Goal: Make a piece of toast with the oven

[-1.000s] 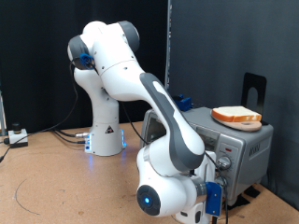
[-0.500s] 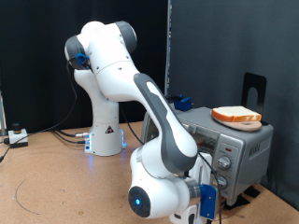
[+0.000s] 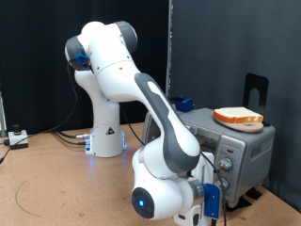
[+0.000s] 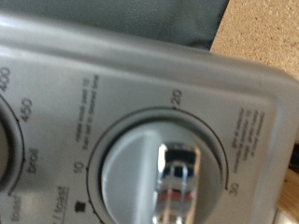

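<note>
The silver oven (image 3: pixel 246 149) stands on the table at the exterior view's right. A slice of toast (image 3: pixel 237 116) lies on a beige plate on top of it. My gripper (image 3: pixel 222 171) is at the oven's front knob panel; the arm hides most of the oven front and the fingers. The wrist view is filled by the oven's grey panel (image 4: pixel 140 84) and a round timer knob (image 4: pixel 168 177) marked 10, 20, 30, with a shiny bar across its middle. No fingers show in that view. A second slice is not in view.
The arm's white base (image 3: pixel 105 132) stands mid-table with cables (image 3: pixel 66 137) running to the exterior view's left. A black upright stand (image 3: pixel 256 89) is behind the oven. A small white box (image 3: pixel 17 137) sits at the far left on the wooden table (image 3: pixel 56 179).
The arm's lower joint has shifted to the exterior view's left and slightly down from a second ago; since half a second ago it has barely moved. Toast and oven are unchanged.
</note>
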